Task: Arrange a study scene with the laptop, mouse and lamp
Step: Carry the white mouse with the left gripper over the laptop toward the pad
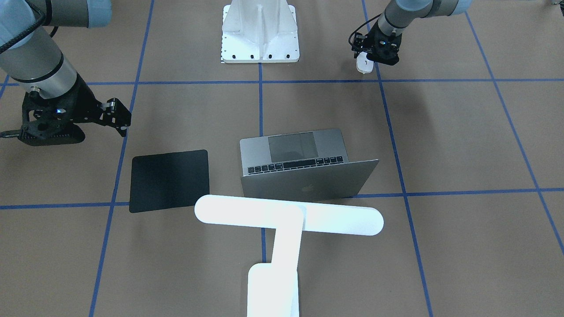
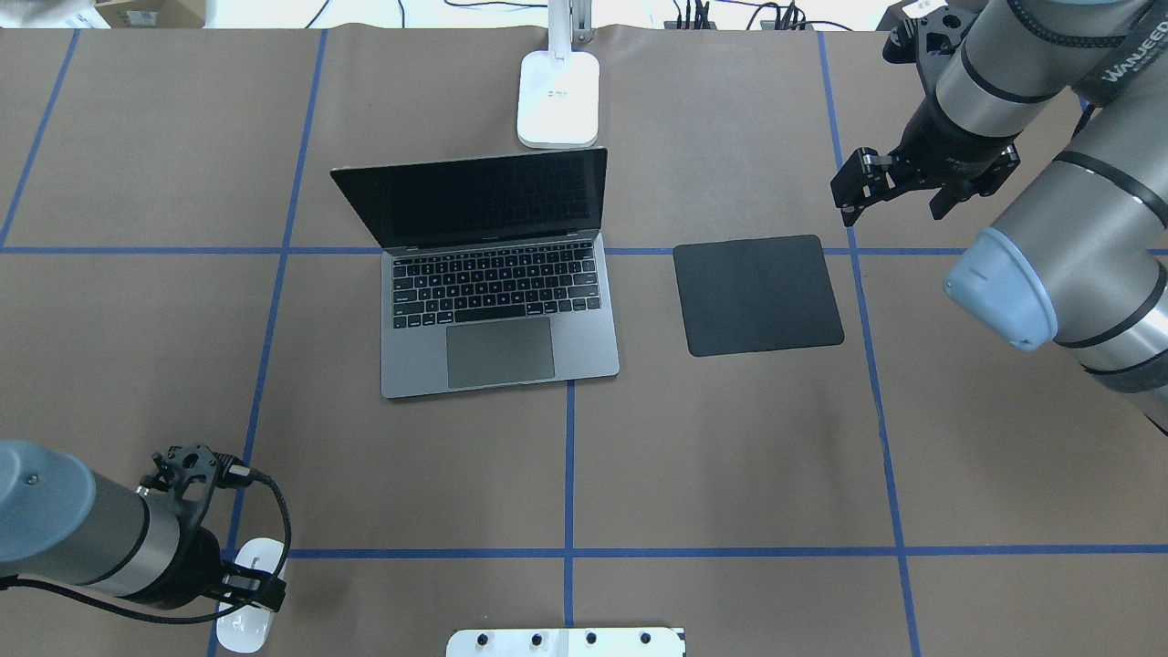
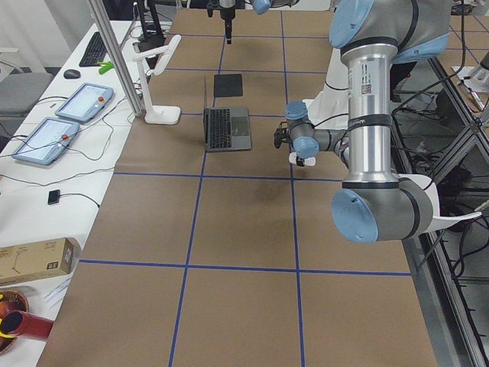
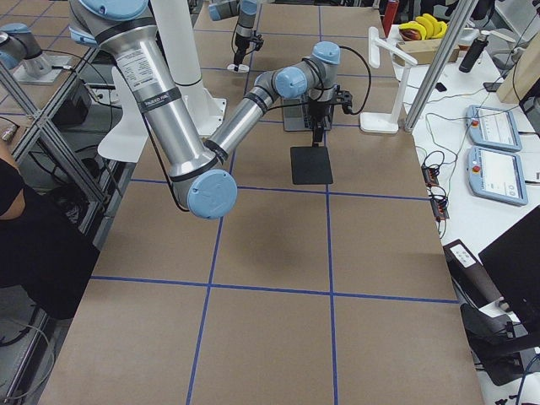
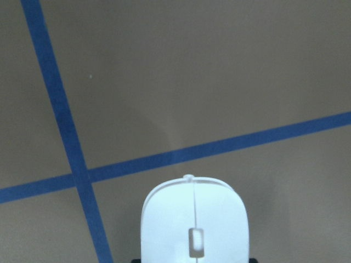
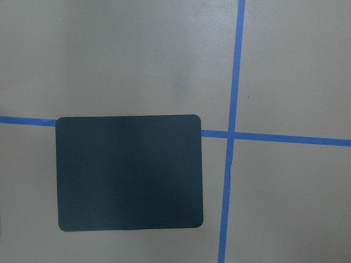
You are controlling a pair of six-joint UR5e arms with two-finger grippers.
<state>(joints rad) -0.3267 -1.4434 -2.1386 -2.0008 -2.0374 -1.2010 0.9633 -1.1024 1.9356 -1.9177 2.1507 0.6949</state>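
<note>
mouse [image 5: 193, 230] is sitting clamped in your left gripper [image 2: 250, 589], near left; black mat [image 2: 757, 294] is lying far right, nearer your empty, parted right gripper [image 2: 856, 187].

**Overhead view:** high, looking forward and down on the desk [image 2: 730, 438]. **Front view:** from the opposite side, facing back. Both share the laptop [image 2: 497, 301] and black mat [image 2: 757, 294]. **Side views:** from each desk end, farther off. **Wrist views:** close, straight down, left over the mouse [image 5: 194, 224], right over the mat.
</note>
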